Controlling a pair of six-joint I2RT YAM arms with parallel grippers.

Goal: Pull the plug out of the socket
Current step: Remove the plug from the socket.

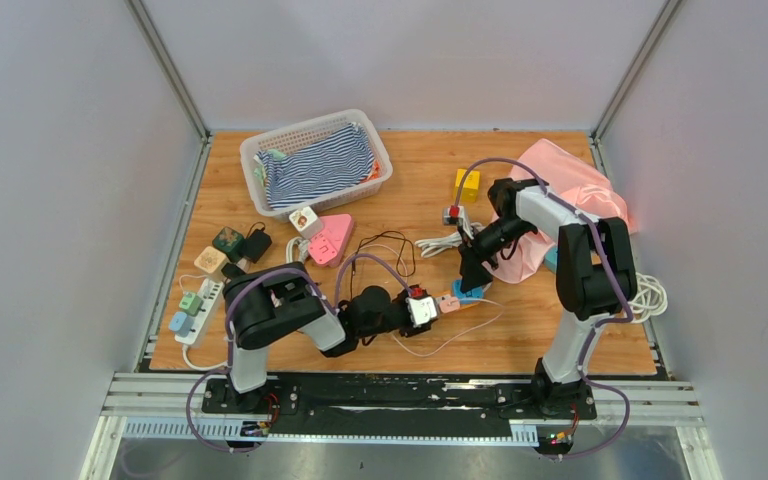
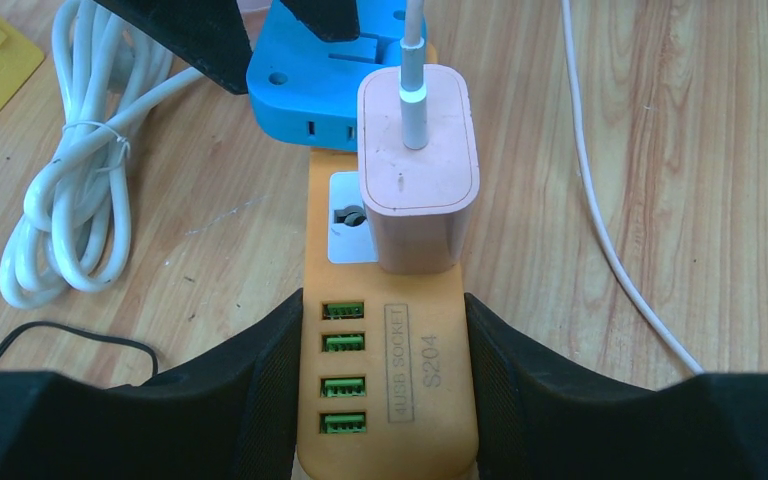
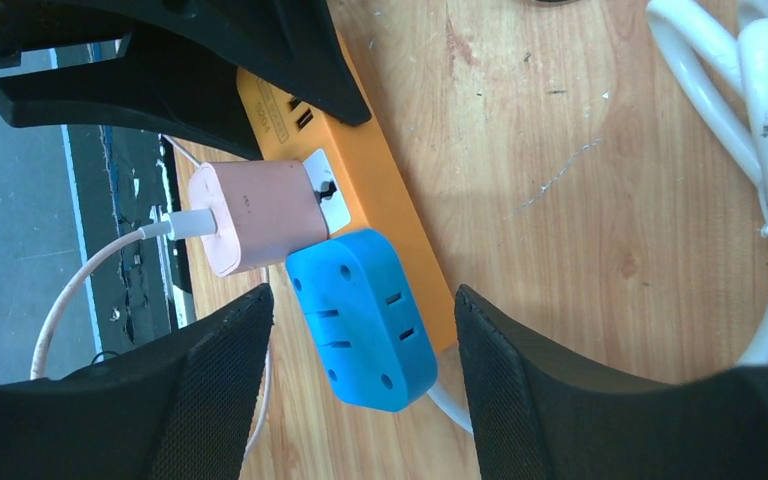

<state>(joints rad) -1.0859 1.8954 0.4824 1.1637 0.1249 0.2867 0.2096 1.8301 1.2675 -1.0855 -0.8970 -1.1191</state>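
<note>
Pink charger [image 2: 418, 165], plugged into an orange power strip [image 2: 430, 400] near the table's 6 o'clock edge, with a blue adapter [image 3: 370, 350] just beside it. Left gripper [image 2: 385, 325] clamps the strip's sides. Right gripper [image 3: 360, 305] straddles the adapter, fingers wide. Label, left wrist view only: "4USB SOCKET S204". Basket [image 1: 256, 152], 11 o'clock, top view only, holds a striped cloth [image 1: 320, 165].
</note>
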